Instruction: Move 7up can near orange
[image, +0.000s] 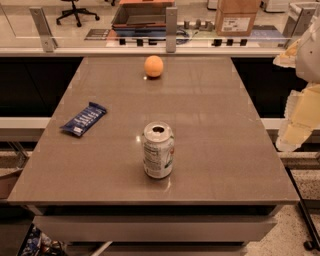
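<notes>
The 7up can (158, 150) stands upright on the brown table (225, 150), near the front edge at the middle, its opened silver top facing up. The orange (154, 66) sits near the table's far edge, at the middle, well behind the can. My gripper (300, 114) shows as pale cream parts at the right edge of the view, off the table's right side and above floor level, far from both the can and the orange. It holds nothing that I can see.
A flat blue snack wrapper (84, 119) lies on the left part of the table. Behind the table runs a railing with metal posts (171, 30); beyond it are a cardboard box (236, 16) and an office chair (75, 11).
</notes>
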